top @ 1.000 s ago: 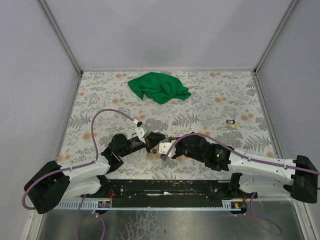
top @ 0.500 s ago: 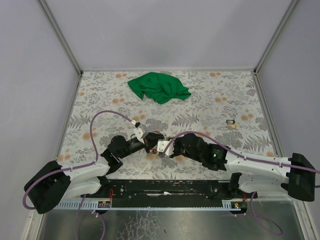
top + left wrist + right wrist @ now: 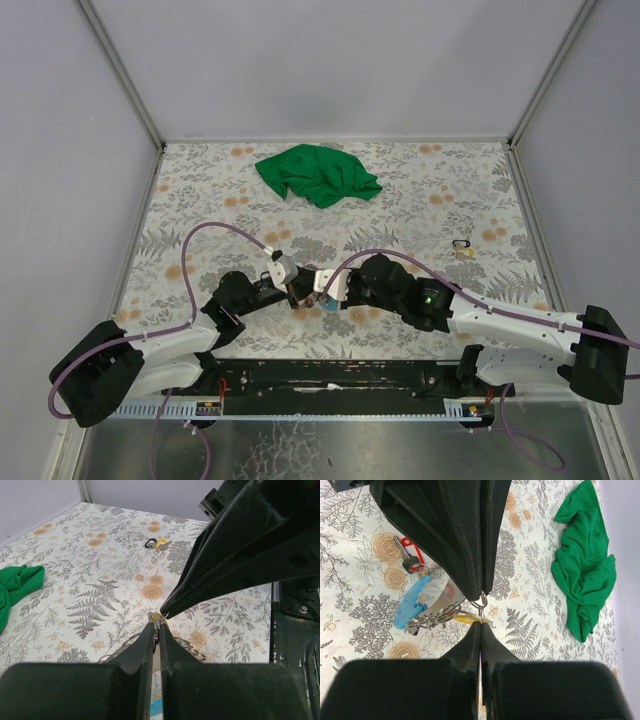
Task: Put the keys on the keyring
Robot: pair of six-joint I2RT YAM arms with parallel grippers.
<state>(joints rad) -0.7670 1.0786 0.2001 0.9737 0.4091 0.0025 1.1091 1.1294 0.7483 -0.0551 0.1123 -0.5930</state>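
My left gripper (image 3: 156, 626) and right gripper (image 3: 481, 623) meet tip to tip well above the table's near middle (image 3: 314, 291). The left gripper is shut on a small ring (image 3: 480, 603) of the grey keyring (image 3: 434, 616); the light blue key hangs apart from its tips. The right gripper is shut on that ring's lower edge, next to a yellow piece (image 3: 466, 619). The red key (image 3: 410, 553) hangs from the keyring beside them.
A crumpled green cloth (image 3: 318, 174) lies at the table's far middle. A tiny dark-and-yellow item (image 3: 462, 246) sits to the right, also seen in the left wrist view (image 3: 157, 543). Grey walls and metal rails enclose the patterned table (image 3: 200, 200).
The right arm has shifted slightly left and away from the bases, pressing closer to the left gripper. Both grippers have stayed shut, and the left arm has hardly moved.
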